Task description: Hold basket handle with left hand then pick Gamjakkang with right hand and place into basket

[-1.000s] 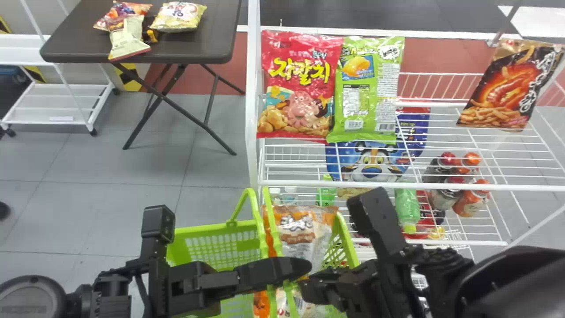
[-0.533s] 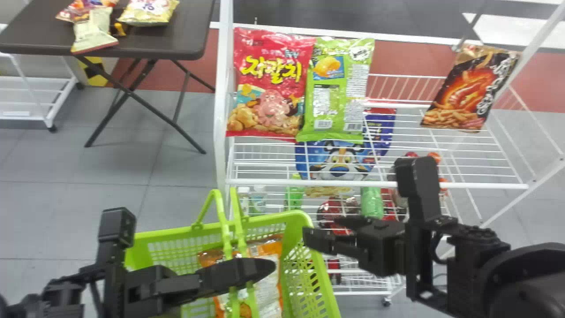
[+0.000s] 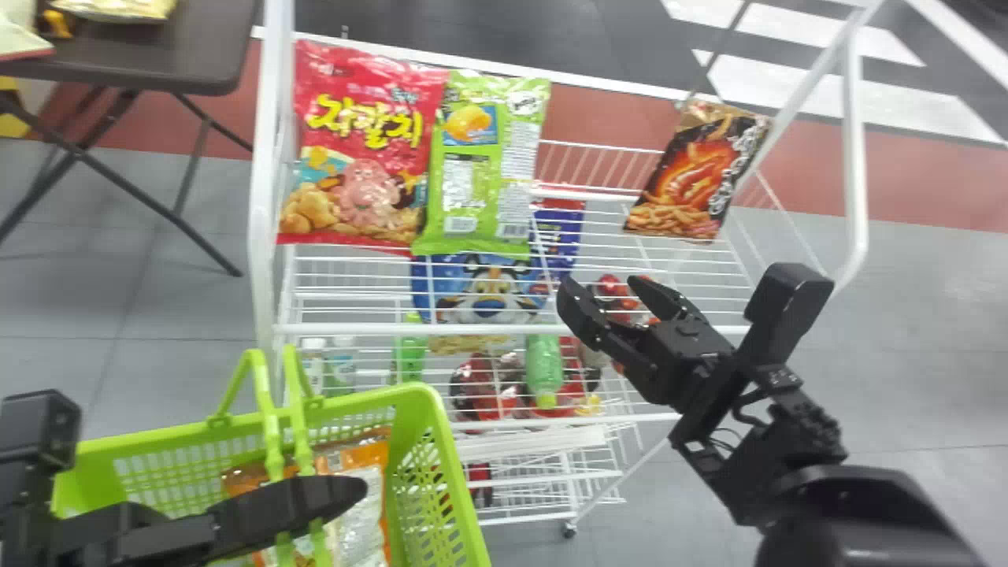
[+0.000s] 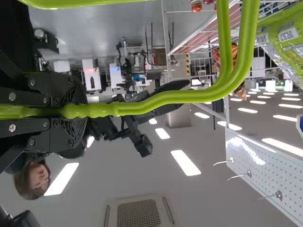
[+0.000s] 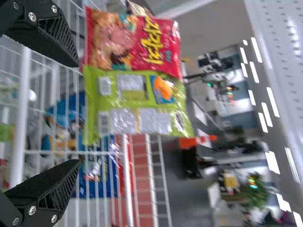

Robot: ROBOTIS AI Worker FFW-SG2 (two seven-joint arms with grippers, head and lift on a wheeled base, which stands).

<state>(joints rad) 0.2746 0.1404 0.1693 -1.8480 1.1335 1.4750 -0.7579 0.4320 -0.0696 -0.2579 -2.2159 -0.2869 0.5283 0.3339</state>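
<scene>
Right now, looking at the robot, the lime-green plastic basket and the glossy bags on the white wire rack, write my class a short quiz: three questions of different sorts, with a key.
1. True or false: the black right pincer is open, with nothing between its fingers.
2. Fill in the blank: the black left pincer is shut on the ______ of the lime-green plastic basket.
3. Put in order, from the robot's left to its right in the head view: the black bag with an orange picture, the glossy red bag, the glossy green bag.

Key:
1. True
2. handle
3. red, green, black
</scene>
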